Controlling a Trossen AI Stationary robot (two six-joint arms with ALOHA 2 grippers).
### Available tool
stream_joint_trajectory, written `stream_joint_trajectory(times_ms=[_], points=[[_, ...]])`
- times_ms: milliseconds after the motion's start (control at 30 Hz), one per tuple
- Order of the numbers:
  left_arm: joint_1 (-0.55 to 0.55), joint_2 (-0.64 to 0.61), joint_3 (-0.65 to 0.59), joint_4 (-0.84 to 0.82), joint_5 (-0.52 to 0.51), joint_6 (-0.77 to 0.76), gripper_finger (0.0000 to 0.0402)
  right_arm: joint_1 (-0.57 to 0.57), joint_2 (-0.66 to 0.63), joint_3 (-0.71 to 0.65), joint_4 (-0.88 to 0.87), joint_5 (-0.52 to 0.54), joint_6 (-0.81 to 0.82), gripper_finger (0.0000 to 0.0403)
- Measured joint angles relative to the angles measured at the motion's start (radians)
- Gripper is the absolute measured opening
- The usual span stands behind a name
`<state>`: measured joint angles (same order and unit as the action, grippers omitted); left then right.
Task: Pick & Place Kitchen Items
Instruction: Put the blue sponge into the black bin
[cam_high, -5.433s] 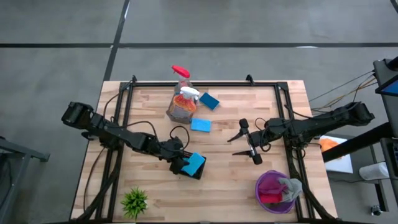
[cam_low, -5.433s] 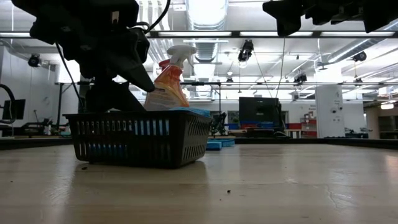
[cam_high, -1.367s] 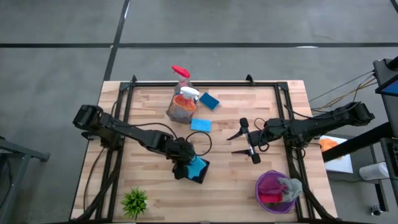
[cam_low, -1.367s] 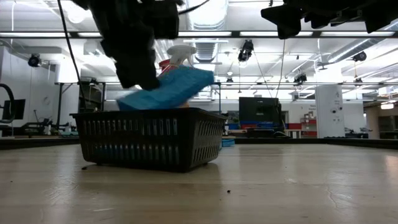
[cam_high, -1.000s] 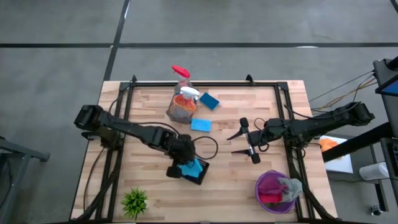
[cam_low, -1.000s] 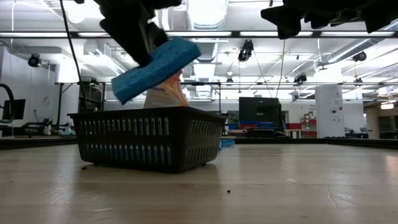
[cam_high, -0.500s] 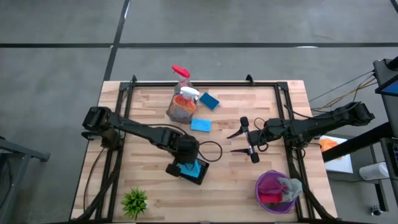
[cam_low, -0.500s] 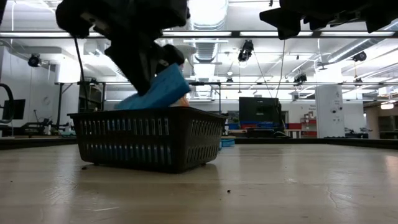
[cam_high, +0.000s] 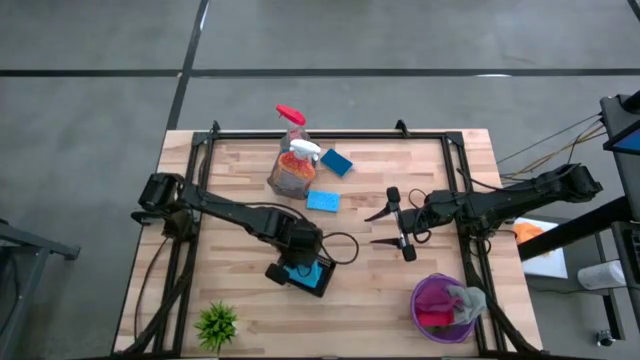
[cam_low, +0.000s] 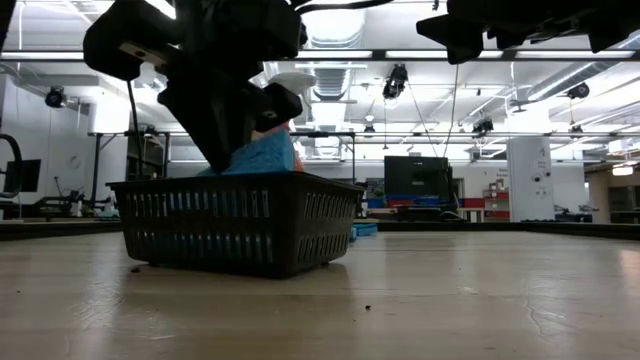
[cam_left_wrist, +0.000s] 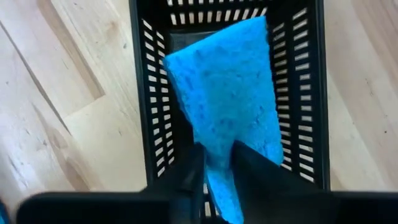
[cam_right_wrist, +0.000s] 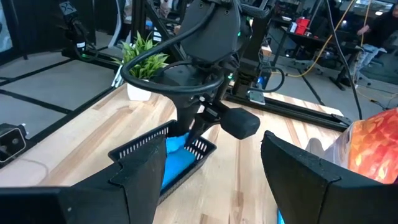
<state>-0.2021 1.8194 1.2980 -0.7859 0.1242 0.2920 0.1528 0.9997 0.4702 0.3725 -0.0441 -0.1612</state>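
A pale wooden table (cam_high: 250, 170) was seen before a strip-lit workshop; the left gripper (cam_left_wrist: 214, 163) stayed clamped on a blue sponge (cam_left_wrist: 227, 106) inside a black basket (cam_low: 235, 220), while the right gripper (cam_high: 388, 229) was held apart.

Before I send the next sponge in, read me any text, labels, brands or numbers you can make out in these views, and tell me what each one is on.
No text can be read in any view.
Orange spray bottle: printed label, too blurred to read.
Clear spray bottle: no readable label.
Sponge and black basket: no markings.
Bucket of cloths: no markings.
Back of the room, low view: screens and signs too small to read.
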Motion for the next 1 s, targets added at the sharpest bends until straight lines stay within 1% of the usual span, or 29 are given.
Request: stream_joint_trajectory(times_ms=[233, 400, 533, 600, 667, 733, 767, 800, 867, 1000], points=[[-0.002, -0.001, 0.0, -0.009, 0.004, -0.005, 0.0167, 0.0, 0.0, 0.0, -0.003, 0.003, 0.0, 0.0254], [-0.001, -0.011, 0.0, -0.035, -0.015, -0.02, 0.0202, 0.0, 0.0, 0.0, -0.008, 0.003, 0.0, 0.0254], [-0.001, -0.036, 0.0, -0.064, -0.101, -0.053, 0.0209, 0.0, 0.0, 0.0, -0.008, 0.003, 0.0, 0.0254], [0.0, -0.055, 0.0, -0.067, -0.161, -0.105, 0.0209, 0.0, 0.0, 0.0, -0.01, 0.003, 0.0, 0.0254], [0.001, -0.08, -0.007, -0.038, -0.243, -0.175, 0.0209, 0.0, 0.0, 0.0, -0.013, 0.003, 0.0, 0.0254], [0.001, -0.109, -0.038, 0.039, -0.333, -0.243, 0.0209, 0.0, 0.008, 0.0, -0.008, 0.004, 0.0, 0.0254], [0.001, -0.127, -0.064, 0.09, -0.359, -0.26, 0.0209, 0.0, 0.014, 0.0, -0.007, 0.007, 0.0, 0.0254], [0.002, -0.146, -0.095, 0.15, -0.368, -0.266, 0.0209, 0.0, 0.022, 0.0, -0.006, 0.01, 0.0, 0.0254], [0.002, -0.193, -0.181, 0.322, -0.368, -0.272, 0.0209, 0.0, 0.044, 0.0, 0.012, 0.023, 0.0, 0.0254], [0.001, -0.308, -0.386, 0.678, -0.363, -0.275, 0.0209, 0.0, 0.098, 0.0, 0.049, 0.062, -0.005, 0.0254]])
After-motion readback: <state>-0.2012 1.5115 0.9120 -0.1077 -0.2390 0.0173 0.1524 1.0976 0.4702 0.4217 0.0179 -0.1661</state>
